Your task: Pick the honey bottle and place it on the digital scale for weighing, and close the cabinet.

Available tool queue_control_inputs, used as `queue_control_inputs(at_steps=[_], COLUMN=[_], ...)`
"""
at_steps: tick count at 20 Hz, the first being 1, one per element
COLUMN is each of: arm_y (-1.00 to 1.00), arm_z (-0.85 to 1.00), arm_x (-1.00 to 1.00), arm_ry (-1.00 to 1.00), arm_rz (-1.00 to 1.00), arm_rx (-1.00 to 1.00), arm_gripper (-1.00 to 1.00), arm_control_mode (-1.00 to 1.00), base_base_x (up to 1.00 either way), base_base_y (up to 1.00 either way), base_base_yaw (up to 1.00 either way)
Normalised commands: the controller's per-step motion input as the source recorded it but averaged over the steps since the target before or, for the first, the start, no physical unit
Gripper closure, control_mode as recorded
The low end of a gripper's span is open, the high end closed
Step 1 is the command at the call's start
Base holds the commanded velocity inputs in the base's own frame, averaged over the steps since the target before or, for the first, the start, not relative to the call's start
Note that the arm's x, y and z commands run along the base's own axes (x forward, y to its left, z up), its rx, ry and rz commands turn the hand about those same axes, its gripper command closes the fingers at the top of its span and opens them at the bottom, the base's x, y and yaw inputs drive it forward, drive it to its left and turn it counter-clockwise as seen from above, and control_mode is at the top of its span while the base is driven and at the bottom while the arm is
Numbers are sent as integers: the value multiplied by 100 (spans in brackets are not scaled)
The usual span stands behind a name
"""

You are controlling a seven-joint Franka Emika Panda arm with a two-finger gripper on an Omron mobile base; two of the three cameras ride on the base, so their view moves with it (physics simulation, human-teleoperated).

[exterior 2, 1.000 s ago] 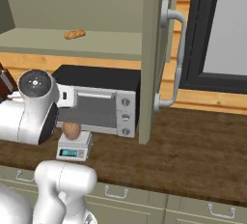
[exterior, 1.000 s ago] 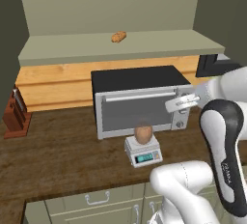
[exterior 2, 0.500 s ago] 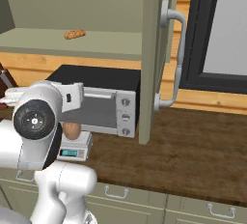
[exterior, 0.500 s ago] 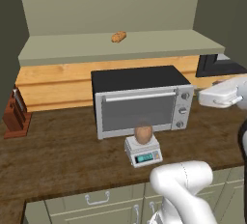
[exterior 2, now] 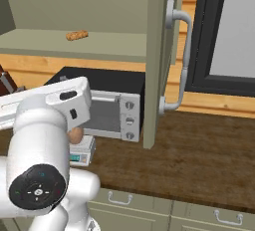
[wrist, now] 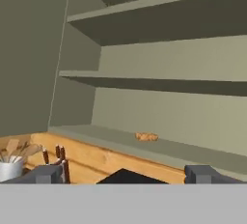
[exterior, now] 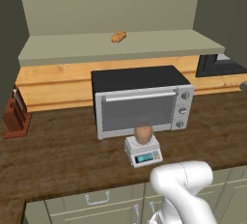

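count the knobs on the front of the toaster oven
3, stacked in a column on the right end of the toaster oven front: top, middle, bottom.

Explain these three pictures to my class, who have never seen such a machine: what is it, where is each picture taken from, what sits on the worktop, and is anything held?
It is a white robot arm on a driving base, in a computer-drawn kitchen. Two pictures come from cameras on the base, behind the arm to its left and right. The third comes from a camera on the hand, looking into the open cabinet.

On the wooden worktop stand a silver toaster oven, a knife block and a small digital scale. The honey bottle already stands on the scale. A bread-like lump lies on the cabinet shelf.

The cabinet door stands open. The jaws are apart in the hand view, with nothing between them.
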Motion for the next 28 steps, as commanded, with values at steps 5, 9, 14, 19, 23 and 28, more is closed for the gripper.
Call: queue_control_inputs(at_steps=[5, 9, 14, 19, 23, 28], arm_y=[-51, -74, -97, -87, -66, -45], arm_z=[40, 19, 0, 0, -3, -20], arm_x=[-53, -28, -19, -23, 4, 31], arm_ry=[-25, -11, -16, -17, -2, 1], arm_rz=[0, 0, 0, 0, 2, 13], arm_rx=[1, 6, 12, 11, 1, 0], arm_gripper=[-100, -100, -100, -100, -100, -100], arm_control_mode=[-100, -100, -100, -100, -100, -100], base_base_x=[0, 0, 0, 0, 0, 0], base_base_y=[0, 0, 0, 0, 0, 0], base_base_yaw=[0, 0, 0, 0, 0, 0])
